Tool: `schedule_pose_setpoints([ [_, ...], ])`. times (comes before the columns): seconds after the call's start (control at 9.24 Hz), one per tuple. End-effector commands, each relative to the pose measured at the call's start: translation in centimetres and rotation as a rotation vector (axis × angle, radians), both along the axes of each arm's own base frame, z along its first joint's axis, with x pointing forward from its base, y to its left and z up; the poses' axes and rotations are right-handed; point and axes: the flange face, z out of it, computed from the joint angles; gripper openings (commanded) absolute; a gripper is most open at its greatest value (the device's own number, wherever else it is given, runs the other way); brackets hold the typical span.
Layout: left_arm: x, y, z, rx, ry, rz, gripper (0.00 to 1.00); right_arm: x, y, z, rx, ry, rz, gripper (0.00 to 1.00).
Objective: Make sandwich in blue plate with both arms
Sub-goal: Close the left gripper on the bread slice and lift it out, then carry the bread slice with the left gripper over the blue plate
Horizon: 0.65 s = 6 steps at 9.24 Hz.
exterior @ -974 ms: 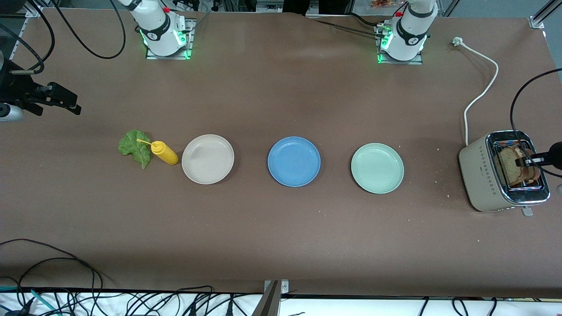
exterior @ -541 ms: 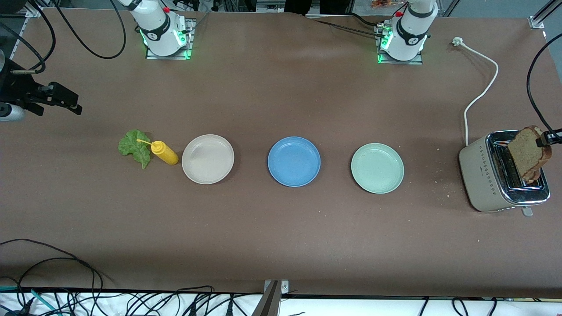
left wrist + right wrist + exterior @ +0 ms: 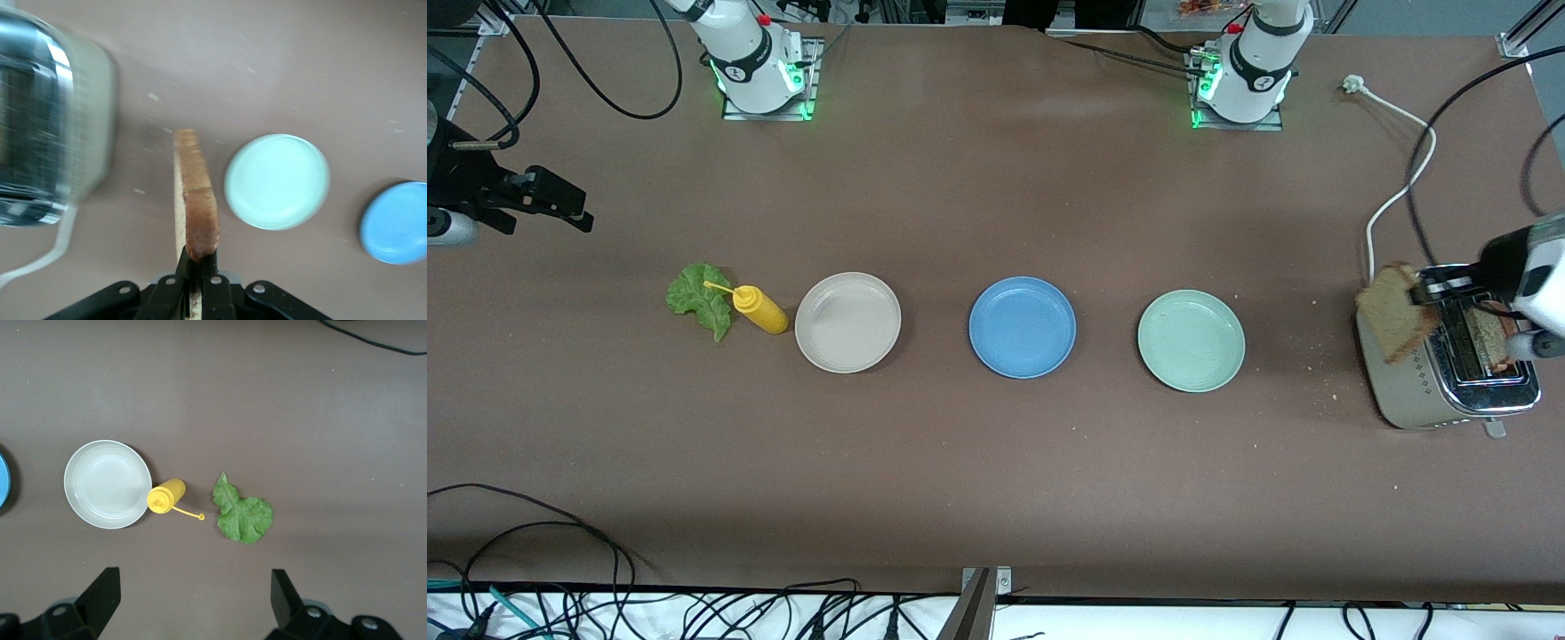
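**Toast held over the toaster, blue plate bare**

Across the brown table (image 3: 996,480), three plates lie in a row. At the left arm's end stands the beige toaster (image 3: 1414,378), with a second slice of toast (image 3: 1489,336) sitting in its slot. Its white cord (image 3: 1400,191) runs from 12 o'clock of the toaster toward the robots' bases.

Next to the toaster, at its 9 o'clock in the front view, lies the pale green plate (image 3: 1191,340). On from it at 9 o'clock lies the blue plate (image 3: 1022,327), with nothing on it. Further along at 9 o'clock lies the beige-white plate (image 3: 847,322). The three stand apart from each other.

The lettuce leaf (image 3: 699,299) lies flat at the right arm's end of the row. The yellow squeeze bottle (image 3: 759,309) lies on its side between the leaf and the beige-white plate, just beside the plate's rim, its thin nozzle pointing toward the leaf.

The left gripper (image 3: 1427,289) is up over the toaster's edge that faces the green plate, its fingers clamped on a slice of brown toast (image 3: 1392,320) by one edge. In the left wrist view the slice (image 3: 197,200) hangs edge-on from the pinched fingers (image 3: 179,277).

The right gripper (image 3: 193,597) waits in the air over the table near the lettuce, fingers spread wide and holding nothing.
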Motion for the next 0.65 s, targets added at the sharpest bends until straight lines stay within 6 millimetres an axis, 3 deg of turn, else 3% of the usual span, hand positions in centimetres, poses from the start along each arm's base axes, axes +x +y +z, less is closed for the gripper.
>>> schedule_pose_setpoints([
  [0.0,1.4,-4.1,-2.8,-0.260,0.070,0.147,0.00,-0.2,0.1,0.7,-0.004,0.002,0.000,1.00],
  [0.32,1.9,-12.7,-7.1,-0.385,0.063,0.278,0.00,-0.2,0.1,0.7,-0.004,0.002,0.000,1.00],
  [0.54,1.0,-18.2,-9.9,-0.420,0.052,0.323,0.00,-0.2,0.1,0.7,-0.004,0.002,0.000,1.00],
])
